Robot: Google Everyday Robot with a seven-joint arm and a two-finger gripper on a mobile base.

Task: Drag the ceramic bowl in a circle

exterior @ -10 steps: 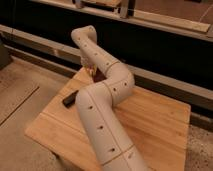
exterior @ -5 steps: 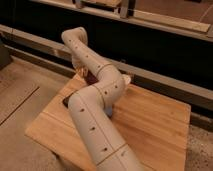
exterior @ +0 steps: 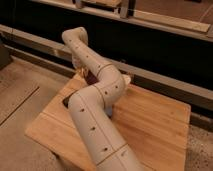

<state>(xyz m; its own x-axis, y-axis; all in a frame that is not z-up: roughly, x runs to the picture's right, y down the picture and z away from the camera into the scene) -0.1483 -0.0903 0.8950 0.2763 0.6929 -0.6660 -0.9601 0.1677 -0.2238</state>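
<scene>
Item: one-armed robot at a wooden desk (exterior: 155, 120), single camera view.
Arm: cream-coloured, jointed arm (exterior: 97, 110); it rises from the lower edge of the view, bends at an elbow over the middle of the desk, then arches up and drops to the far left end.
Hand: the hand (exterior: 80, 70) hangs low over the far left part of the desk, largely hidden behind the arm's last link.
Hand state: cannot tell whether it is spread, pressed together or pinching anything.
Ceramic bowl: only a reddish-brown sliver of the ceramic bowl (exterior: 88, 76) shows, at the desk's far left end, right at the hand and touching it; whether the hand holds it cannot be told.
Black block: the black block (exterior: 65, 102) lies flat on the desk's left side, mostly covered by the elbow.
Floor: speckled grey floor (exterior: 20, 95) to the left of the desk.
</scene>
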